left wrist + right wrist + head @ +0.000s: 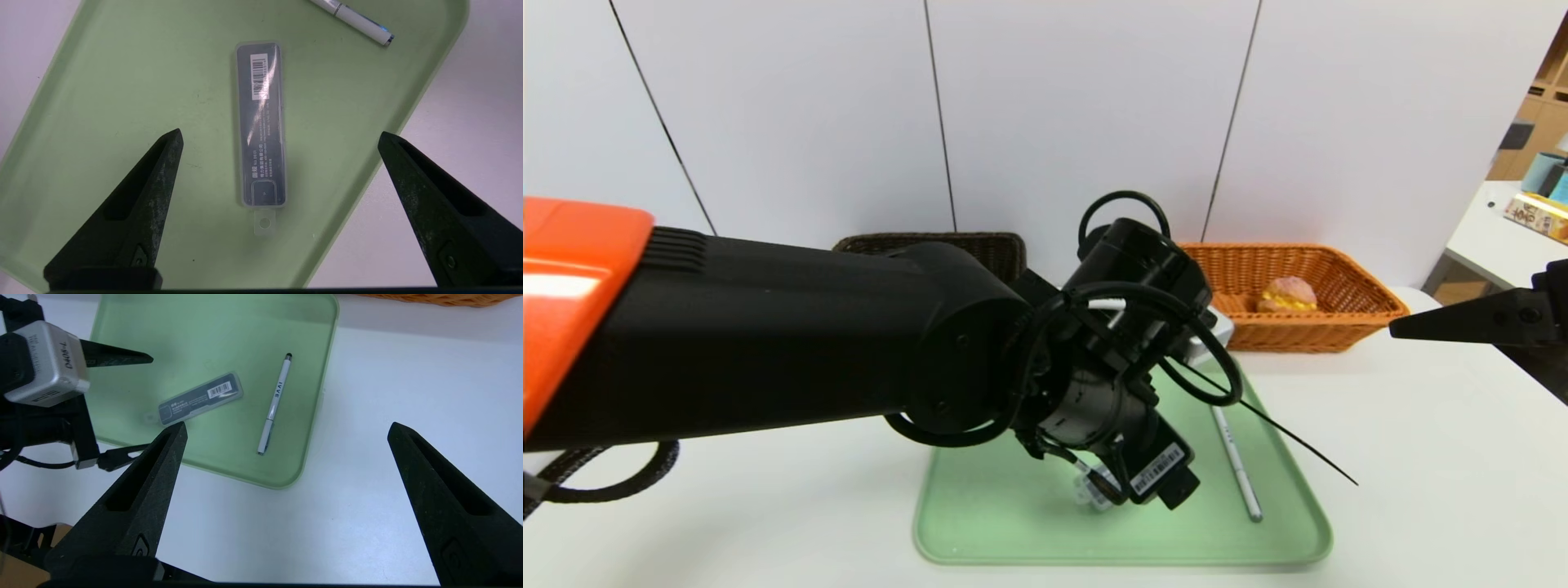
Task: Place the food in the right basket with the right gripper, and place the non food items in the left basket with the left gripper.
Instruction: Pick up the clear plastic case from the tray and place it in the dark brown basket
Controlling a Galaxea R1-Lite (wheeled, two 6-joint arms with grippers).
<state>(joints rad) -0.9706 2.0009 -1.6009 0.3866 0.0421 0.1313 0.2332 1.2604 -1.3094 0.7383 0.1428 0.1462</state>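
White table [351,522] under pale green plastic tray [196,253]. Flat see-through grey plastic case with barcode label [261,122] lies on tray. Black left gripper with looping cables [280,130] wide open over tray, holding nothing. Case sits between its two fingers, touching neither; long side runs across line from finger to finger, so squeeze should meet long sides. Left gripper nearer to case than black right gripper with pointed fingers [288,424], open, empty, off beside tray. Next: likely go down, then close.
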